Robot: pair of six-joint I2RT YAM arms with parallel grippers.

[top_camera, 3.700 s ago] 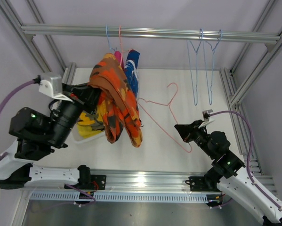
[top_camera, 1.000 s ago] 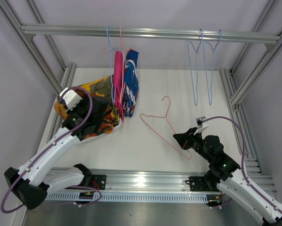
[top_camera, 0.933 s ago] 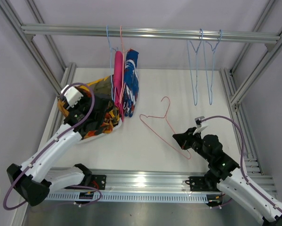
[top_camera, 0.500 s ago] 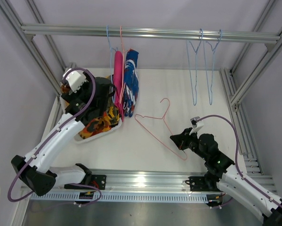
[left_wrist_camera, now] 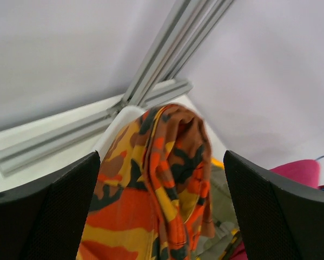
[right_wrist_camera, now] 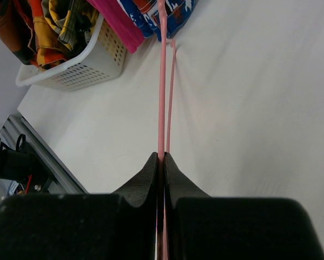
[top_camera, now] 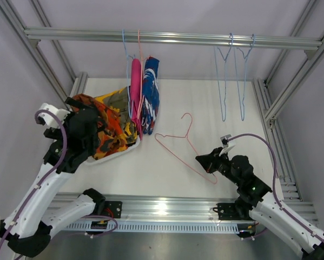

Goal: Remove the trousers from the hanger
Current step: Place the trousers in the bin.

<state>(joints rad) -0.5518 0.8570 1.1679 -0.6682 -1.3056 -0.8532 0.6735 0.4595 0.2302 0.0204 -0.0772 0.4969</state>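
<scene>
So the left gripper (left_wrist_camera: 162, 158) is spread wide. Its black, mesh-textured fingers (left_wrist_camera: 48, 216) frame the wrist view, and the orange camo trousers (left_wrist_camera: 163, 184) sit between them in a soft folded ridge. Can't tell if anything touches.

The top view puts that heap in a white basket (top_camera: 116, 154) at the tabletop's (top_camera: 167, 179) back left corner, with a yellow camo pair (top_camera: 117, 101) half buried beside it.

The right gripper (right_wrist_camera: 162, 158) is pinched together on a thin pink wire hanger (right_wrist_camera: 162, 81) that reaches out over mid-tabletop. Only its wrist view shows the basket's perforated plastic wall.

The magenta trousers (top_camera: 135, 81) and blue-and-white trousers (top_camera: 151, 89) hang from the metal rail (top_camera: 172, 38), their hangers plainly visible.
</scene>
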